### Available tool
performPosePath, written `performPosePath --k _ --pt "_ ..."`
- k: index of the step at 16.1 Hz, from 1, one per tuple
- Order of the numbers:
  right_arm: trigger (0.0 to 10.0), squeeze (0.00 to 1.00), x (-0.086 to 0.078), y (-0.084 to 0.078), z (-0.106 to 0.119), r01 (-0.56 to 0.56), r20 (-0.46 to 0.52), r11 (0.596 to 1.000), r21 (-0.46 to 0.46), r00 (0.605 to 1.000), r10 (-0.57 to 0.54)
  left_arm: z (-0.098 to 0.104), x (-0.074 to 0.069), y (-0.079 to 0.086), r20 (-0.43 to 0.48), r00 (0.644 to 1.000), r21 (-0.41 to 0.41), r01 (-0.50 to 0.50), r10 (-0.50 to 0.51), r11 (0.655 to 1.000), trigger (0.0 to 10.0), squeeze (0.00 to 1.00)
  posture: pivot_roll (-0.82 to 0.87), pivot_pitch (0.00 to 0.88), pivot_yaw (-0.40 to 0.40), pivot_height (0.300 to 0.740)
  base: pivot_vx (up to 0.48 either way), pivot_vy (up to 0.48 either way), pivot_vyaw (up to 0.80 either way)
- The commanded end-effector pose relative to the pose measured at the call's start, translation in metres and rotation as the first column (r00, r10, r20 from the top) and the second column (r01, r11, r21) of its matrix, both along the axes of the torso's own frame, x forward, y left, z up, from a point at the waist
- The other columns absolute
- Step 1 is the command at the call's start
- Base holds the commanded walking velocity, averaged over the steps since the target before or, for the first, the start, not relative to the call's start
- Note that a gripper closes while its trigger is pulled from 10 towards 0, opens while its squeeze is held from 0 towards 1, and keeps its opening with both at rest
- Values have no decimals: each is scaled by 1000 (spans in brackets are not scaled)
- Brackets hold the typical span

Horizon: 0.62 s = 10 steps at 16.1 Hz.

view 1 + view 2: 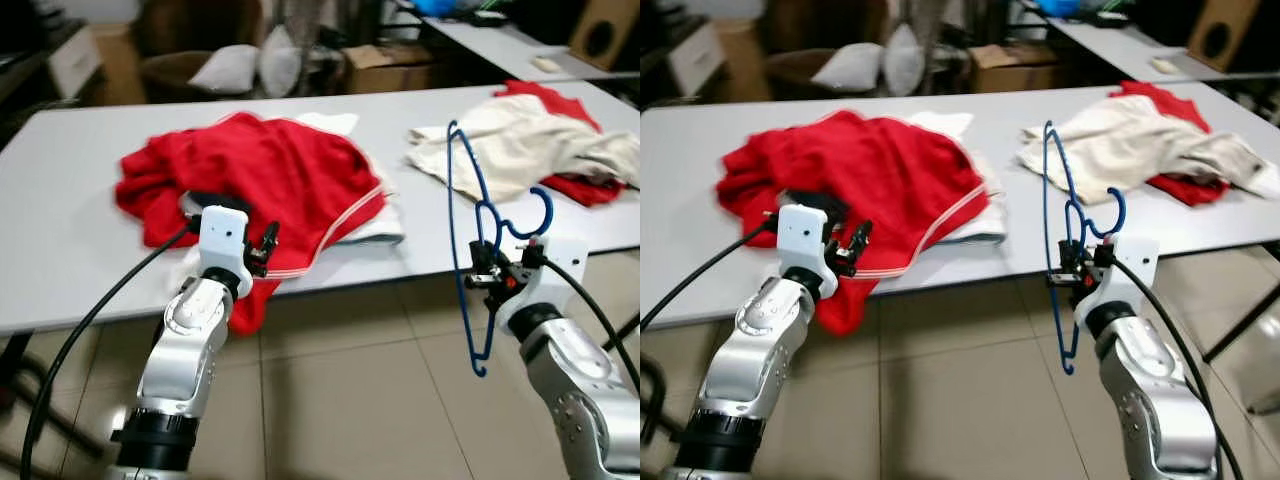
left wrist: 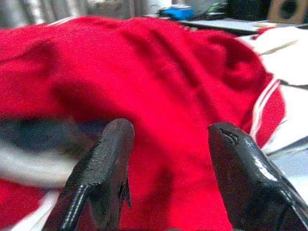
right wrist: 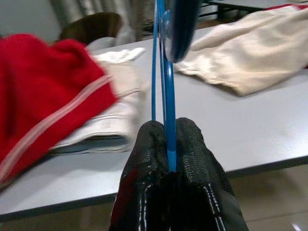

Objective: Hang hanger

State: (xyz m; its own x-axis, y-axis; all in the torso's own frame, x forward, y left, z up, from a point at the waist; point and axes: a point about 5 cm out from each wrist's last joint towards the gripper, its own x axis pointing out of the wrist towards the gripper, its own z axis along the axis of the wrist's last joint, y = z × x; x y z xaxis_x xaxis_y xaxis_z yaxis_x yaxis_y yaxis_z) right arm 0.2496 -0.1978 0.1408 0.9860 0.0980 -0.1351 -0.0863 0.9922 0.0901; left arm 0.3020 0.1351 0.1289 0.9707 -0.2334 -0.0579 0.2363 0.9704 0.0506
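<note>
My right gripper [image 1: 487, 270] is shut on a blue wire hanger [image 1: 463, 215], held upright at the table's front edge, its hook [image 1: 538, 215] curling to the right. In the right wrist view the hanger's wire [image 3: 167, 103] runs up from between the closed fingers [image 3: 192, 159]. My left gripper [image 1: 268, 245] is open at the front edge of a red garment [image 1: 270, 170] heaped on the grey table [image 1: 60, 240]. The left wrist view shows both fingers [image 2: 108, 163] spread apart just before the red cloth [image 2: 163, 91], with nothing between them.
A folded white garment [image 1: 375, 225] lies under the red one. A cream garment [image 1: 520, 140] over another red one [image 1: 575, 185] lies at the table's right. Black cables [image 1: 90, 330] trail from both arms. Tiled floor [image 1: 350, 390] lies in front; boxes and a chair stand behind.
</note>
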Motion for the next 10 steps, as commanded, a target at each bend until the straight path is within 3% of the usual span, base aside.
performPosePath --k 1,4,6,7,9,10 --pt "10000 0 -1 -5 2 11 5 1000 -18 1000 -11 3 1 -9 9 1000 1 28 -28 1000 10000 0 -50 0 22 740 390 0 0" --pt "10000 0 -3 -7 0 5 -7 1000 -28 1000 -5 4 0 -12 13 998 17 62 -63 998 10000 0 -48 0 22 740 257 0 0" --pt "10000 0 -4 -8 -1 -6 -15 999 -37 1000 5 7 -8 -29 24 965 -12 260 -260 965 10000 0 -49 0 22 740 0 0 0" --pt "10000 0 -4 -10 -2 -6 -18 999 -40 1000 5 6 -14 -38 -2 926 0 378 -378 926 10000 1000 -49 0 23 740 0 0 0" --pt "10000 0 -4 -15 -2 -6 -23 999 -51 1000 5 -1 -17 -47 -75 877 93 480 -475 872 10000 1000 -51 0 25 740 0 0 0" --pt "10000 0 -5 -16 -1 -5 -24 999 -53 1000 4 -1 -17 -51 -88 862 86 506 -499 858 10000 1000 -54 0 26 740 0 0 0"
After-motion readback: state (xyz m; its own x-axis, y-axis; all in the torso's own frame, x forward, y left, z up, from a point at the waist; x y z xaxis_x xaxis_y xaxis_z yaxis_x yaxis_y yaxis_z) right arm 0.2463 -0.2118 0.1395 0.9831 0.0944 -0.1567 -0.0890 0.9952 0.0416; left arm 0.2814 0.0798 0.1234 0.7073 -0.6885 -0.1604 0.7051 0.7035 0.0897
